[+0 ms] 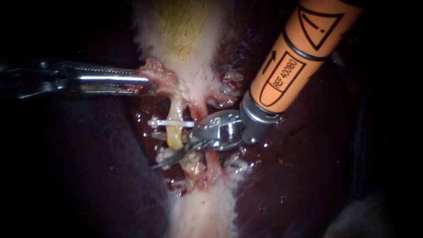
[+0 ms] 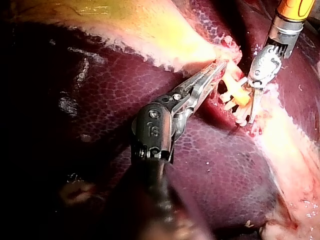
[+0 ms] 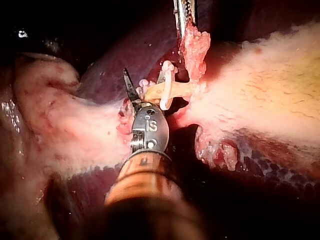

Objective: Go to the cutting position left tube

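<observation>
The left instrument [image 1: 147,83] is clenched on gallbladder tissue [image 1: 155,72]. The right instrument [image 1: 172,155] stands open at the left tube [image 1: 175,132], below the clip [image 1: 172,124].

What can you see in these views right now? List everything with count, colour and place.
liver: one, dark maroon, on both sides of the tubes
gallbladder: one, pale with yellow-green, above the tubes in the endoscope view
left tube: one, yellowish, centre
right tube: one, pinkish red, beside the left tube, partly behind the right instrument
clip: at least one, white, across the left tube
left instrument: one, silver, end effector shut on pink tissue by the gallbladder
right instrument: one, orange shaft, silver tip, at the left tube below the clip
</observation>
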Controlling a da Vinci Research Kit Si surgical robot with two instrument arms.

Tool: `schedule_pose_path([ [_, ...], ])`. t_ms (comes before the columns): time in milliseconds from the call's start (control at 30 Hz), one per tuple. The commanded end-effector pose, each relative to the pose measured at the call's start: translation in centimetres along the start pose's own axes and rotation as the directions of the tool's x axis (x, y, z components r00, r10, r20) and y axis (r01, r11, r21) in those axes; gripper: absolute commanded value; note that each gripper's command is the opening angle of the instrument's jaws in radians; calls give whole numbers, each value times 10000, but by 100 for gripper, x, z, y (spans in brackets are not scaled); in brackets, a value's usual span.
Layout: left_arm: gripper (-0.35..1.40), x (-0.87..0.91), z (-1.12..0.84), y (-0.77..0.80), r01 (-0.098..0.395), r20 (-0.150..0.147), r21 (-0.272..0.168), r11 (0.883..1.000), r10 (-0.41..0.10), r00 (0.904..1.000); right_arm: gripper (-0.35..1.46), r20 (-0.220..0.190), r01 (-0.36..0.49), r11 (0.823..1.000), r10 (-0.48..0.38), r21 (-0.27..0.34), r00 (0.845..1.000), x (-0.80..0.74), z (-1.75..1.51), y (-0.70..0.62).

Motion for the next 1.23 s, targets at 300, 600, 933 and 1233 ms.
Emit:
schedule_pose_path([
  [300, -35, -1, 1, 0, -4, -1, 9, 10000, 4, 10000, 138, -790, -759, 9967, 779, 283, 9938, 11, 15, 3],
  [600, -35, -3, 0, -4, -11, 3, -13, 10000, 11, 10000, 138, -849, -795, 9926, 873, 921, 9926, 22, 17, -21],
  [933, -35, -3, 0, -4, -13, 4, -18, 10000, 13, 10000, 138, -968, -752, 9908, 863, 1123, 9916, 35, 14, -41],
  [1233, -35, -4, 0, -5, -17, 4, -20, 10000, 17, 10000, 138, -967, -750, 9908, 860, 1128, 9916, 34, 13, -39],
])
